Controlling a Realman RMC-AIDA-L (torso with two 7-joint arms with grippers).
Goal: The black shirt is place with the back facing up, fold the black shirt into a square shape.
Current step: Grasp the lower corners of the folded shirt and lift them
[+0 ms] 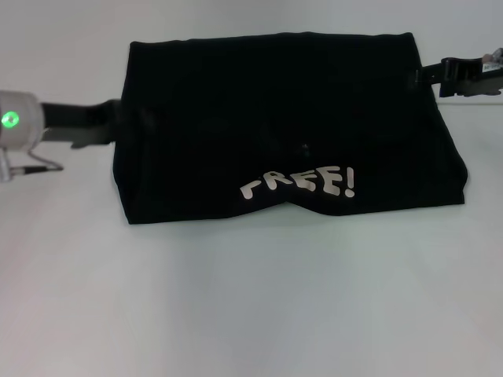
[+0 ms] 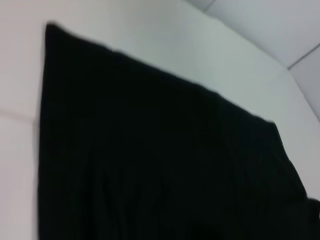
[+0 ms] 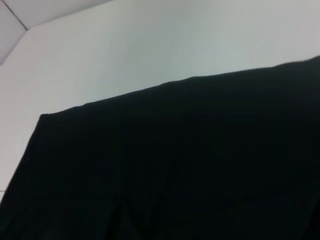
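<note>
We couldn't tell how our jaws stood on either side: the left gripper [image 1: 118,118] sat right at the shirt's left edge, approx mid-height, tips lost against the dark cloth; the right gripper [image 1: 428,75] sat at the far right corner, same problem. Wrist views showed only fabric, no fingers.

Between the two grippers lay the black shirt [image 1: 283,126], flat on the white table [image 1: 251,306], already folded into a wide rectangle. White "FREE!" lettering [image 1: 299,182] showed on the near side, where a printed layer peeked out by the near edge.

Progress, as we judged it: sleeves and length looked folded in, but the shape was wider than deep, so prob. one more fold across was left to get a square.

Edges: far edge straight, near edge dipped at the lettering, right side flared out toward the near corner. Plenty of bare table nearer us and beyond both grippers for moving.
</note>
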